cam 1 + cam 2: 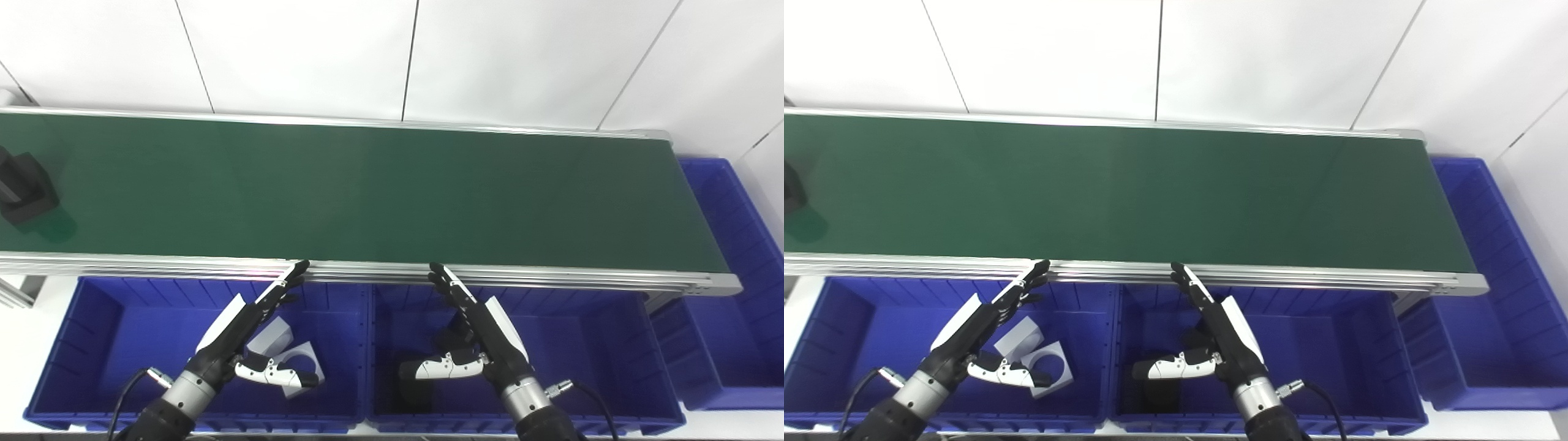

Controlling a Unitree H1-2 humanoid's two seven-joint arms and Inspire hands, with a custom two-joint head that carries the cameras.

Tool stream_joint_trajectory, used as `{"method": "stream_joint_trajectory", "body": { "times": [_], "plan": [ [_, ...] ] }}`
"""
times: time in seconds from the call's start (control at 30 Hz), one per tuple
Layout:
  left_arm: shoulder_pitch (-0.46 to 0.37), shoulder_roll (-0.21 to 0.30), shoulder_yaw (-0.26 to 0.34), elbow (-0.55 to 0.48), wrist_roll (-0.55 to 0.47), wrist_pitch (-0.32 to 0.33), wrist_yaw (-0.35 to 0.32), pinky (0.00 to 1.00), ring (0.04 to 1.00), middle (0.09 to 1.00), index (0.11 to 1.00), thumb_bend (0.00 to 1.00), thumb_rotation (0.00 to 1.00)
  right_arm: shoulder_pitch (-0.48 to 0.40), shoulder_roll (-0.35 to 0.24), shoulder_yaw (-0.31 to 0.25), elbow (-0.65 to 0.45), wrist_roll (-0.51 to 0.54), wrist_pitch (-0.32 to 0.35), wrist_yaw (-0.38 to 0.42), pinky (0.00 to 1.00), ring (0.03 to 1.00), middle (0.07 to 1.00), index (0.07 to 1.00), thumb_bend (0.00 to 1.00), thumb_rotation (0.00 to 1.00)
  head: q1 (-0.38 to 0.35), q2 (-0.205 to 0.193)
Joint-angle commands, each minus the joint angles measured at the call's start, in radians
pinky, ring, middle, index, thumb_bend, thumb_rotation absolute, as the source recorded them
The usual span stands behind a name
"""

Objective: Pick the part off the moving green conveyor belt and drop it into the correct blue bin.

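Observation:
A black block-shaped part [27,190] sits on the green conveyor belt [367,190] at its far left end; in the right eye view only its edge [791,190] shows. My left hand [245,334] is open and empty, held over the left blue bin [79,343], fingers pointing at the belt's near rail. My right hand [478,334] is open and empty over the middle blue bin [588,343]. Both hands are far to the right of the part.
The left bin holds white parts [294,361]. The middle bin holds a black part [416,392] under my right hand's thumb. A third blue bin [735,275] stands at the belt's right end. The aluminium rail [367,269] runs between bins and belt.

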Motion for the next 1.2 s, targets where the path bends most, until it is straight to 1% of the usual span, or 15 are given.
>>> {"method": "stream_joint_trajectory", "body": {
  "times": [0.0, 0.13, 0.23, 0.4, 0.5, 0.63, 0.9, 0.93, 0.97, 1.0, 1.03, 1.07, 1.1, 1.13, 1.17],
  "plan": [
    [-0.015, 0.003, 0.007, -0.017, -0.009, -0.034, 0.017, 0.9, 0.963, 1.0, 0.989, 0.92, 0.27, -0.007, 0.003, 0.001, -0.017, 0.003, -0.013, -0.005, 0.92, 0.939, 0.934, 0.967, 0.94, 0.21, 0.001, 0.001],
    [-0.017, 0.003, 0.009, -0.015, -0.009, -0.038, 0.019, 0.89, 0.951, 0.993, 0.991, 0.92, 0.27, -0.006, 0.009, -0.001, -0.021, 0.009, -0.001, -0.005, 0.93, 0.941, 0.934, 0.964, 0.95, 0.19, -0.001, 0.002],
    [-0.017, 0.0, 0.011, -0.014, -0.006, -0.039, 0.024, 0.88, 0.938, 0.981, 0.984, 0.92, 0.26, -0.008, 0.008, 0.0, -0.016, 0.009, -0.009, -0.005, 0.92, 0.939, 0.931, 0.963, 0.95, 0.2, 0.001, -0.001],
    [-0.013, -0.001, 0.011, -0.026, 0.01, -0.03, 0.032, 0.83, 0.903, 0.953, 0.972, 0.92, 0.26, -0.009, 0.004, 0.001, -0.011, 0.012, -0.02, -0.004, 0.9, 0.931, 0.928, 0.961, 0.94, 0.19, 0.001, -0.001],
    [-0.011, -0.001, 0.011, -0.029, 0.013, -0.032, 0.033, 0.82, 0.894, 0.949, 0.972, 0.91, 0.26, -0.006, 0.006, 0.002, -0.024, 0.01, 0.0, -0.001, 0.91, 0.933, 0.926, 0.963, 0.95, 0.19, 0.001, 0.001],
    [-0.009, -0.002, 0.012, -0.033, 0.03, -0.029, 0.041, 0.82, 0.889, 0.947, 0.974, 0.91, 0.27, -0.007, 0.004, 0.002, -0.019, 0.009, -0.008, -0.001, 0.91, 0.93, 0.924, 0.963, 0.94, 0.19, 0.001, 0.0],
    [-0.011, 0.0, 0.008, -0.036, 0.026, -0.026, 0.042, 0.84, 0.896, 0.945, 0.972, 0.91, 0.27, -0.009, 0.002, 0.001, -0.015, 0.009, -0.016, -0.002, 0.91, 0.93, 0.925, 0.964, 0.95, 0.2, 0.003, 0.002],
    [-0.011, -0.001, 0.007, -0.035, 0.025, -0.027, 0.042, 0.84, 0.898, 0.947, 0.973, 0.91, 0.26, -0.009, 0.001, 0.0, -0.015, 0.01, -0.018, -0.001, 0.92, 0.932, 0.925, 0.963, 0.94, 0.19, 0.034, 0.001],
    [-0.011, -0.002, 0.007, -0.035, 0.028, -0.025, 0.043, 0.84, 0.899, 0.949, 0.972, 0.91, 0.26, -0.008, -0.001, -0.001, -0.017, 0.014, -0.017, 0.002, 0.92, 0.932, 0.927, 0.964, 0.94, 0.19, 0.034, 0.001],
    [-0.009, -0.005, 0.005, -0.037, 0.034, -0.024, 0.046, 0.84, 0.9, 0.949, 0.973, 0.91, 0.26, -0.006, -0.005, -0.004, -0.018, 0.023, -0.018, 0.006, 0.92, 0.936, 0.93, 0.966, 0.94, 0.19, 0.105, -0.007],
    [-0.008, -0.007, 0.004, -0.038, 0.039, -0.023, 0.048, 0.84, 0.897, 0.944, 0.971, 0.91, 0.26, -0.004, -0.008, -0.006, -0.018, 0.029, -0.018, 0.009, 0.93, 0.941, 0.933, 0.966, 0.94, 0.18, 0.105, -0.007],
    [-0.006, -0.014, 0.001, -0.035, 0.037, -0.025, 0.049, 0.84, 0.894, 0.94, 0.968, 0.91, 0.25, 0.001, -0.013, -0.01, -0.023, 0.034, -0.014, 0.011, 0.94, 0.942, 0.934, 0.966, 0.93, 0.18, 0.189, -0.023],
    [-0.005, -0.018, -0.001, -0.032, 0.035, -0.027, 0.049, 0.84, 0.892, 0.938, 0.966, 0.91, 0.25, 0.005, -0.016, -0.012, -0.027, 0.037, -0.01, 0.013, 0.94, 0.942, 0.934, 0.966, 0.93, 0.17, 0.189, -0.023],
    [-0.003, -0.028, -0.007, -0.025, 0.025, -0.029, 0.047, 0.84, 0.891, 0.937, 0.965, 0.91, 0.25, 0.011, -0.026, -0.018, -0.028, 0.049, -0.02, 0.016, 0.94, 0.942, 0.934, 0.966, 0.93, 0.17, 0.298, -0.055],
    [-0.001, -0.037, -0.013, -0.021, 0.023, -0.028, 0.047, 0.83, 0.883, 0.931, 0.959, 0.92, 0.25, 0.018, -0.036, -0.023, -0.029, 0.059, -0.03, 0.02, 0.96, 0.947, 0.937, 0.97, 0.91, 0.15, 0.328, -0.065]
  ]
}}
